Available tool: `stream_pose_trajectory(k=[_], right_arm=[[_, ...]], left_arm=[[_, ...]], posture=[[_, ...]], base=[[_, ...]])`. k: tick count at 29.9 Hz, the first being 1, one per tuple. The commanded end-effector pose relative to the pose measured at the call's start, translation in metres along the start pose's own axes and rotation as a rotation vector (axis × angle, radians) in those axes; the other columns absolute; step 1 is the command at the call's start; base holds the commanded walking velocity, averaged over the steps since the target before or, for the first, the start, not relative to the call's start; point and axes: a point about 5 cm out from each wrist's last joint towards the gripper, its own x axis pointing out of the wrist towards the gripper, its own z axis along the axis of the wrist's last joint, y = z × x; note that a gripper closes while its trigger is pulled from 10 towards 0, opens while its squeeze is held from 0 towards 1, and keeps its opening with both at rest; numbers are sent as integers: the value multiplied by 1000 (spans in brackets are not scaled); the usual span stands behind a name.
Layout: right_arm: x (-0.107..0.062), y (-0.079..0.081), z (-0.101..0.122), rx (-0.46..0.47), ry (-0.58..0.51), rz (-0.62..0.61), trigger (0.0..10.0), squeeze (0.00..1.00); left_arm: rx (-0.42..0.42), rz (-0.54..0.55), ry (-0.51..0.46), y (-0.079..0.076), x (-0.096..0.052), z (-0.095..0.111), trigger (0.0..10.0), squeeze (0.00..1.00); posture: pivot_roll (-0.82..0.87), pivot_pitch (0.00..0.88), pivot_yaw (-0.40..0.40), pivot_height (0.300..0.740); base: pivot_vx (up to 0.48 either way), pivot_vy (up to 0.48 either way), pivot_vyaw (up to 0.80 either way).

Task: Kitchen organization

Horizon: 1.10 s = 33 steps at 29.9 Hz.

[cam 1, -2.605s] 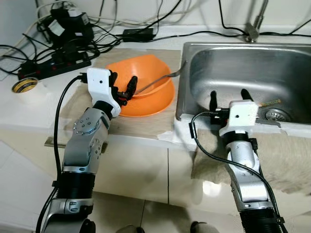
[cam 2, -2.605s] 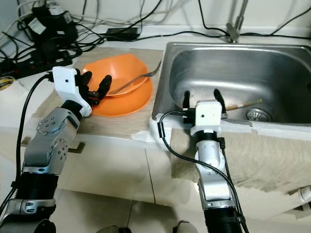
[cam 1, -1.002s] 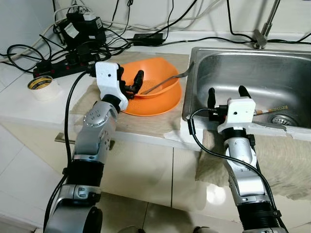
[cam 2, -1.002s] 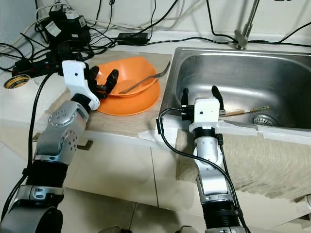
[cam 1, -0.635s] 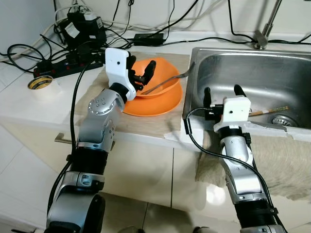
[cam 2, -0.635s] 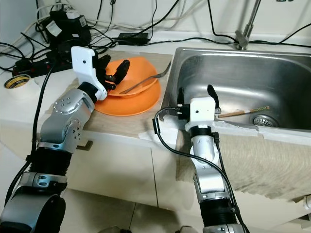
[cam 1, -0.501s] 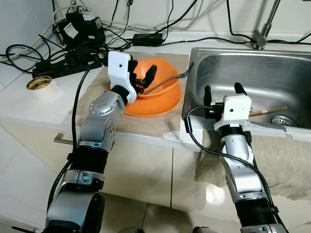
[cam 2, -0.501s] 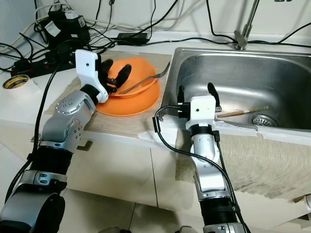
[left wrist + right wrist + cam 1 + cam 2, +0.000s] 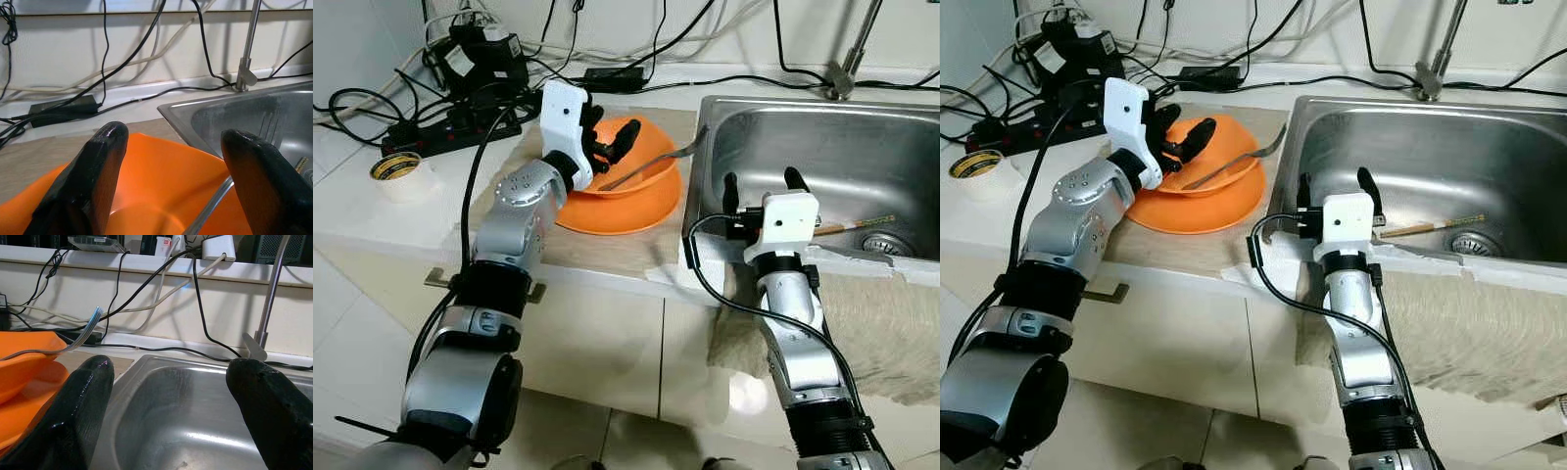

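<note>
Resting in stacked orange bowls, a metal fork leans sinkward.

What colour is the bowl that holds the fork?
The bowl is orange, seen best in the left eye view.

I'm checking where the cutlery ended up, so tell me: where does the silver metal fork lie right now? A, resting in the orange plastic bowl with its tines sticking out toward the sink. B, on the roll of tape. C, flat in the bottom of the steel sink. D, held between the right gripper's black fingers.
A: the silver metal fork rests in the orange plastic bowl, its tines reaching out over the rim toward the steel sink.
</note>
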Motion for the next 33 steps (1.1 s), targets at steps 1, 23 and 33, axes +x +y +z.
stream_pose_trajectory(k=[1,23,33], right_arm=[[0,3,-1,3,7,10,10000,0],[0,-1,-2,8,14,12,10000,0],[-2,-1,-3,5,19,10,10000,0]], left_arm=[[0,-1,-6,0,2,1,10000,0],[-116,235,-157,12,-27,-3,10000,0],[-84,204,-143,9,-25,-1,10000,0]], posture=[[-77,0,100,736],[-65,0,87,736],[-69,0,91,736]], base=[[0,0,0],[0,0,0],[0,0,0]])
